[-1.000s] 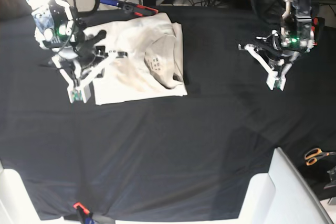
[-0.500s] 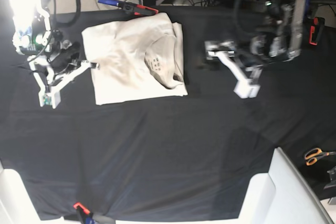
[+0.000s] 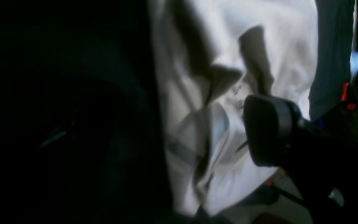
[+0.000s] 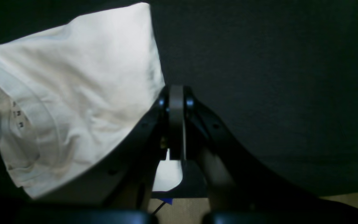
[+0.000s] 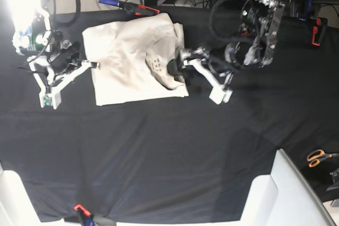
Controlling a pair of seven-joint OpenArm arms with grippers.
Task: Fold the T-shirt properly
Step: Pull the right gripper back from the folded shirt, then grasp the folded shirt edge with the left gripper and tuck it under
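On the black cloth-covered table (image 5: 159, 152), toward its far edge, lies the plain cream cotton T-shirt (image 5: 132, 62), partly folded into a rough rectangle.
Left gripper (image 5: 193, 72), jaws spread wide, sits at the shirt's bunched collar-side edge, the nearer arm; right gripper (image 5: 66, 80), jaws pressed together and empty, stands just off the opposite edge.
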